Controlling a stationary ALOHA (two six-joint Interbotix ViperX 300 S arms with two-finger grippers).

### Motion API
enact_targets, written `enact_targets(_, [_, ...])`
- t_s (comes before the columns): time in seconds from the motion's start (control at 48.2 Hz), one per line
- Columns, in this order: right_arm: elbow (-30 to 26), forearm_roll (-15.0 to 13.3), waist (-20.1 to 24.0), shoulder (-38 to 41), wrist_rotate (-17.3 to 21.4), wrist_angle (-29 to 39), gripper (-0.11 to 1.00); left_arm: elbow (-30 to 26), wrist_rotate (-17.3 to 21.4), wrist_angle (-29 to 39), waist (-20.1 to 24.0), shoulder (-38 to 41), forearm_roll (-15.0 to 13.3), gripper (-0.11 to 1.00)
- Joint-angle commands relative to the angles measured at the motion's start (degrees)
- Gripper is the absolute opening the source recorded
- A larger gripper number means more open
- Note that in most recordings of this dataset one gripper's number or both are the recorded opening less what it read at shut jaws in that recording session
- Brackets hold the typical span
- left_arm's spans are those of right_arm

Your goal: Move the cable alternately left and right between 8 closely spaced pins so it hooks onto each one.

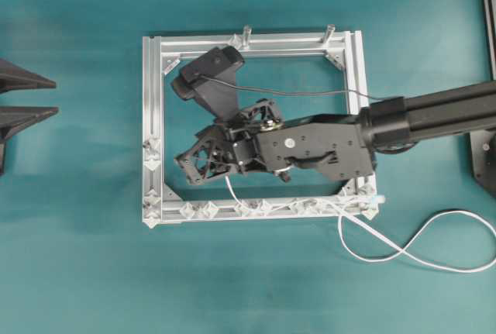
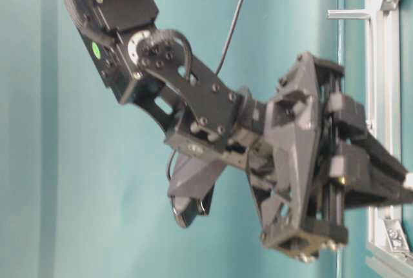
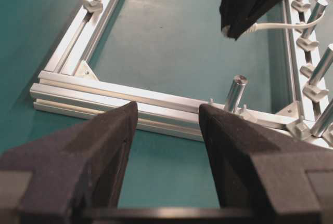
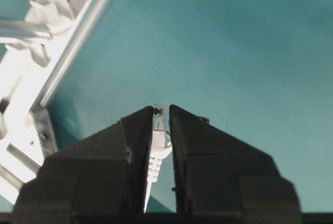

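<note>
The white cable loops on the table at the right, meets the frame's front right corner, runs along the front rail's pins and rises to my right gripper inside the frame. The right wrist view shows that gripper shut on the cable's clear plug, held above the teal table. More pins sit on the left rail. My left gripper waits at the table's far left, outside the frame. Its jaws are open, with nothing between them.
The aluminium frame lies in the middle of the teal table. Two taller metal posts stand on its far rail. The right arm crosses the frame's right rail. A black wire hangs over the frame's inside.
</note>
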Motion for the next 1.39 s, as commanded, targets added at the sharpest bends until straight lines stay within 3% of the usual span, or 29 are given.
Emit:
enact_targets(0.0, [-2.81,-0.35,-0.18,-0.18,-0.18,-1.05,0.12,-0.62,-0.53,-0.53,0.18,0.44,0.18,0.54])
enact_targets(0.498, [-13.97,0.18,-0.09,6.59,-6.59,-0.97,0.12,-0.62,-0.53,-0.53,0.18,0.53,0.18,0.54])
enact_targets(1.369, [-14.33,5.80,7.47,6.68,-6.50,-0.88,0.12,-0.62,-0.53,-0.53,0.18,0.53,0.18,0.54])
